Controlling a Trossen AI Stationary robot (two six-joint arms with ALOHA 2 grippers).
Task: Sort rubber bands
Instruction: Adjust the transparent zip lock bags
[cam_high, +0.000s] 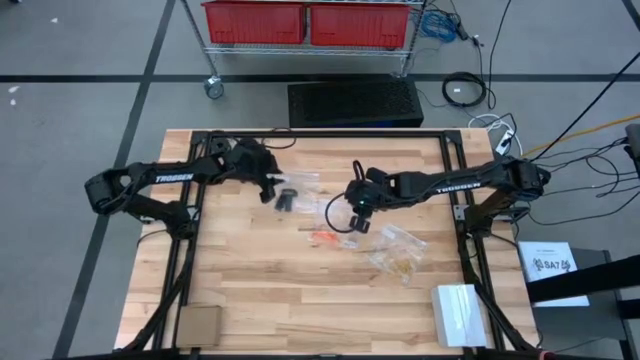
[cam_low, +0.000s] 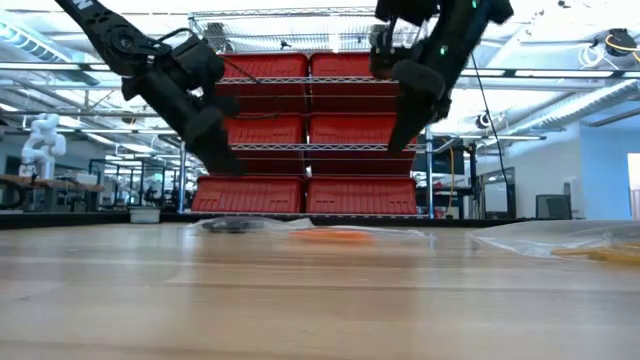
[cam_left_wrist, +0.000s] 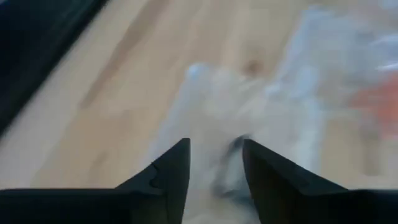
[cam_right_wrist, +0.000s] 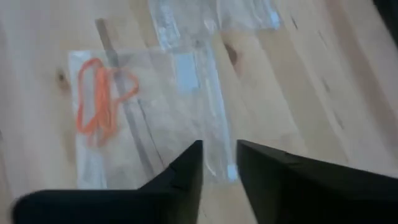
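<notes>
High view, left to right: left gripper (cam_high: 283, 196) raised over the upper-left part of the wooden table (cam_high: 250, 290), right above a clear bag holding black rubber bands (cam_high: 285, 200). Left wrist view: fingers (cam_left_wrist: 169, 174) parted by a narrow gap, nothing between them, blurred clear plastic (cam_left_wrist: 236, 118) beneath. Next, toward the middle: clear bag with orange-red rubber bands (cam_high: 322, 237) flat on the wood, just beside the right gripper (cam_high: 357, 218), also lifted off the surface. Right wrist view: fingers (cam_right_wrist: 186, 174) slightly apart, gripping nothing, over the edge of a clear bag (cam_right_wrist: 155, 118) with the orange-red rubber bands (cam_right_wrist: 99, 102) inside at its far end. Farther right: clear bags with pale tan rubber bands (cam_high: 398, 252), apart from both grippers. Low view: both arms hanging above the tabletop, fingertips clear of the wood, bags lying flat below them.
</notes>
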